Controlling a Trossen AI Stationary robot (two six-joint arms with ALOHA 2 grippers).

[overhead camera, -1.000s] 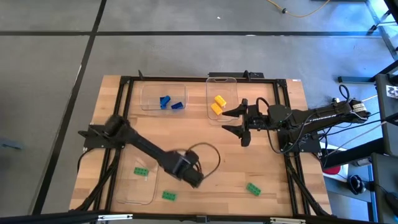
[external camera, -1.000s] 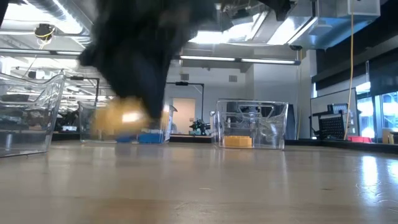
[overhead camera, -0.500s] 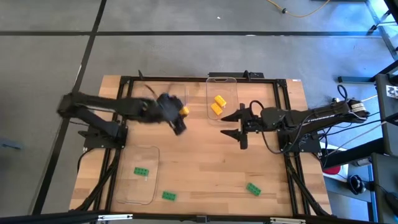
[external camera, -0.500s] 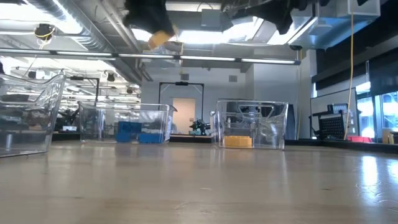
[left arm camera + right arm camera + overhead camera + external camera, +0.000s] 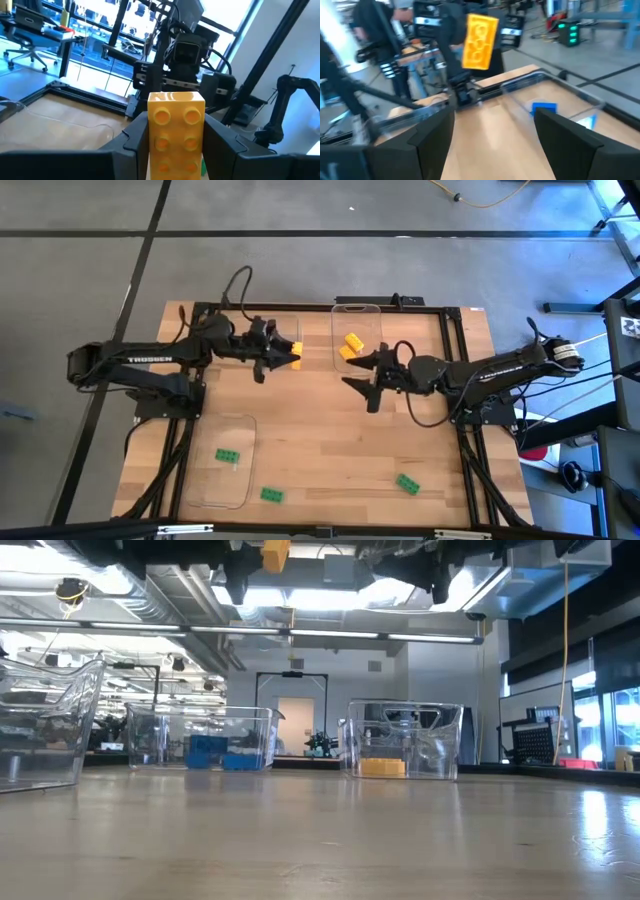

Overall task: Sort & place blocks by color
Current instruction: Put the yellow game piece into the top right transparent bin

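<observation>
My left gripper (image 5: 283,356) is shut on a yellow studded block (image 5: 294,356), held in the air over the far-left clear tray (image 5: 200,736). The same block shows at the top of the low view (image 5: 275,554) and in the right wrist view (image 5: 479,41). Two blue blocks (image 5: 208,752) lie in that tray. Yellow blocks (image 5: 349,345) lie in the far-middle tray (image 5: 357,308). My right gripper (image 5: 362,376) hangs open just to the right, pointing at the left one. One green block (image 5: 228,455) lies in the near-left tray; two more (image 5: 271,494) (image 5: 407,482) lie on the table. My left gripper pinches the yellow block (image 5: 175,130) between its two fingers (image 5: 137,137), one on each long side, the studded face turned toward the wrist camera. The fingers lie about level, pointing toward the table's right. The block is lifted clear and sticks out past the fingertips.
The near-left clear tray (image 5: 225,480) sits by the table's near left corner. A black metal frame (image 5: 300,307) runs along the table's edges. Bare wood (image 5: 330,440) fills the middle of the table.
My left arm has swung up from the table's near middle to the far left, carrying the yellow block high off the table, and has turned so its fingers now point right. My right gripper has drifted a little toward the table's left and stayed open.
</observation>
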